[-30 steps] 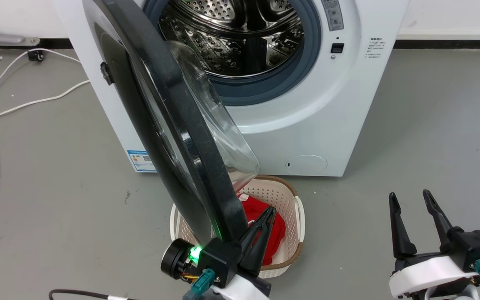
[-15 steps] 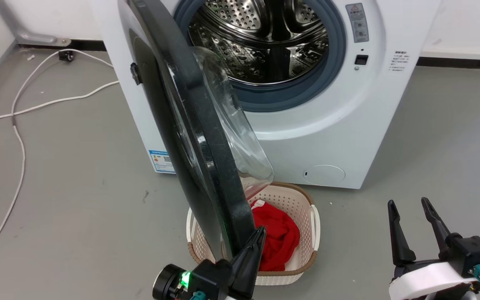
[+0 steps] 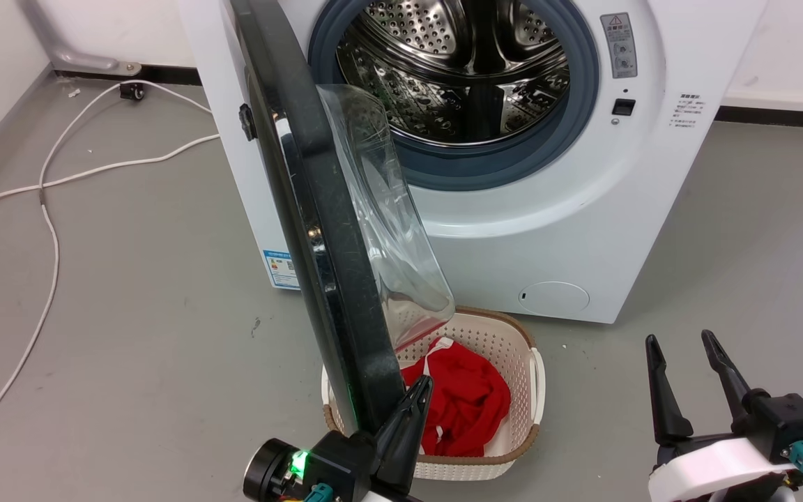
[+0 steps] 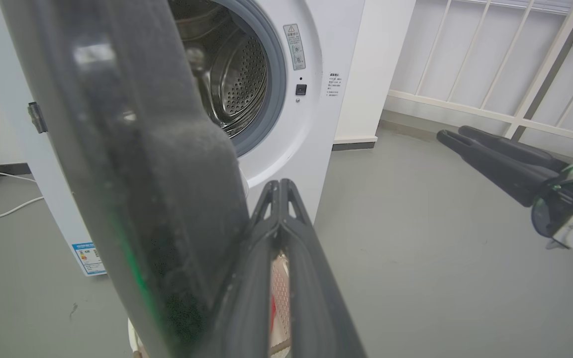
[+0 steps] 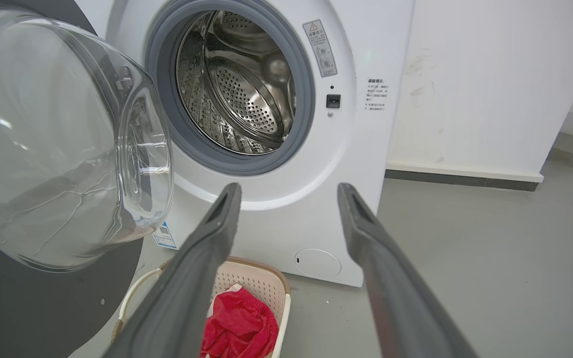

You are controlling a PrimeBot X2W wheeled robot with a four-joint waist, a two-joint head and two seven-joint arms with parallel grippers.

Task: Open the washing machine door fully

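The white washing machine (image 3: 569,230) stands with its steel drum (image 3: 464,70) exposed. The washing machine door (image 3: 318,230), a black disc with a clear glass bowl (image 3: 387,230), juts out edge-on towards the head camera. My left gripper (image 3: 421,385) is shut with nothing between its fingers, and it rests against the inner side of the door's lower rim. In the left wrist view the door (image 4: 132,174) looms just left of the shut left gripper (image 4: 279,185). My right gripper (image 3: 680,341) hangs open at the lower right, apart from the door. In its own wrist view the right gripper (image 5: 289,191) points at the machine, with the door's bowl (image 5: 57,149) to its left.
A cream laundry basket (image 3: 475,468) holding red cloth (image 3: 468,401) sits on the floor below the door, in front of the machine. A white cable (image 3: 53,237) trails across the grey floor at left. A white railing (image 4: 515,64) stands to the machine's right.
The head camera has shifted, so the machine sits further right. Relative to the machine, the door has swung further out to the left, with the shut left gripper staying on its lower rim. The right gripper is unchanged.
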